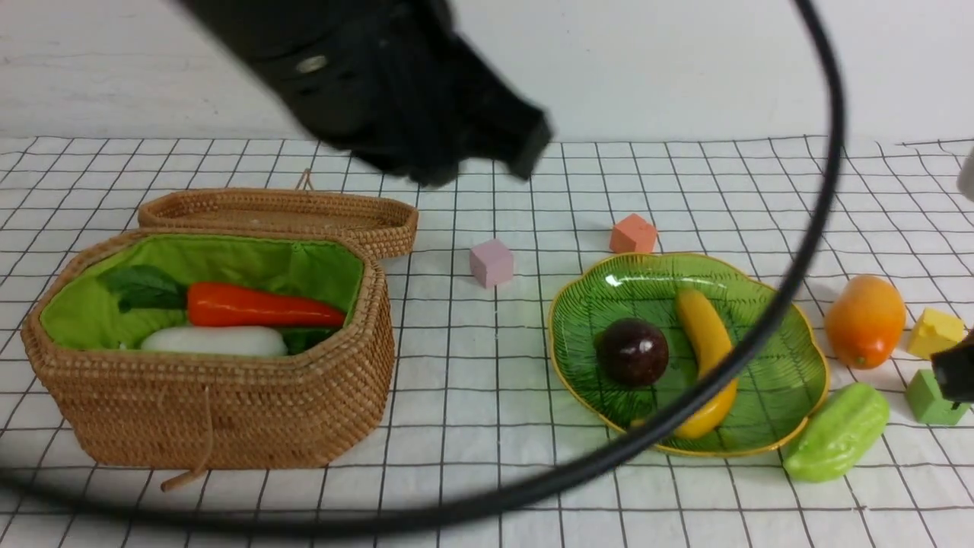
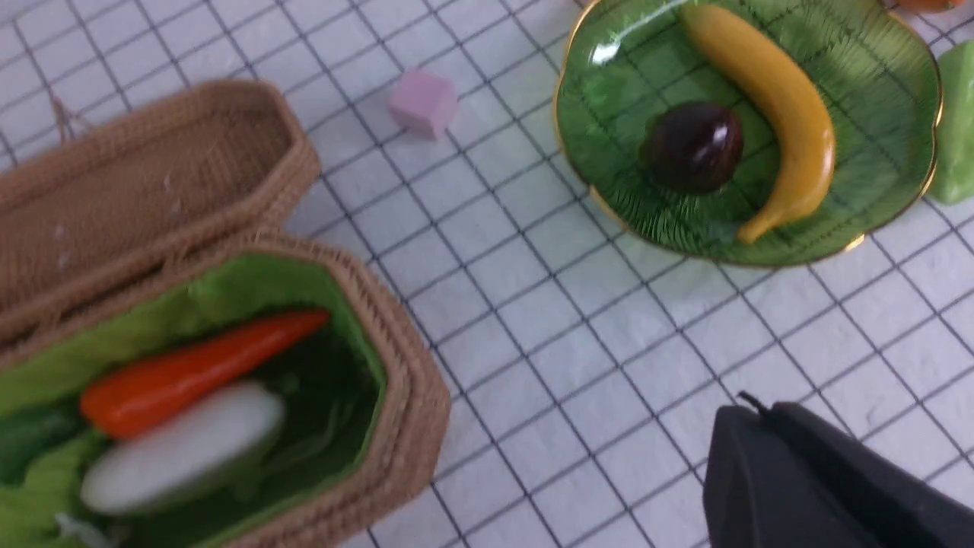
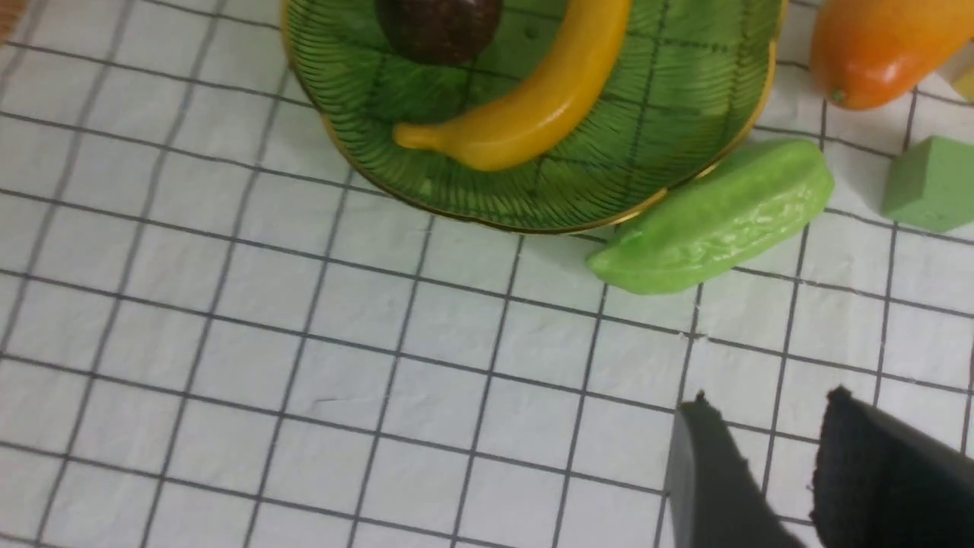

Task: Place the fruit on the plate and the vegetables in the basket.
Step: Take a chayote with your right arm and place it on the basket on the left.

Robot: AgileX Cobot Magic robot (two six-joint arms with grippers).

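The banana (image 1: 708, 358) and the mangosteen (image 1: 631, 350) lie on the green plate (image 1: 784, 380). The mango (image 1: 865, 320) stands on the cloth right of the plate. The green gourd (image 1: 837, 432) lies against the plate's front right rim, also seen in the right wrist view (image 3: 715, 221). The carrot (image 1: 259, 304) and the radish (image 1: 213, 340) lie in the basket (image 1: 213, 411). My left gripper (image 2: 753, 407) is shut and empty, high above the cloth between basket and plate. My right gripper (image 3: 768, 399) is open and empty, on the near side of the gourd.
The flat woven lid (image 1: 281, 213) lies behind the basket. A pink cube (image 1: 491, 262) sits left of the plate and an orange cube (image 1: 632, 234) behind it. A yellow cube (image 1: 935, 332) and a green cube (image 1: 932, 396) sit by the mango. A black cable (image 1: 533, 487) loops across the front view.
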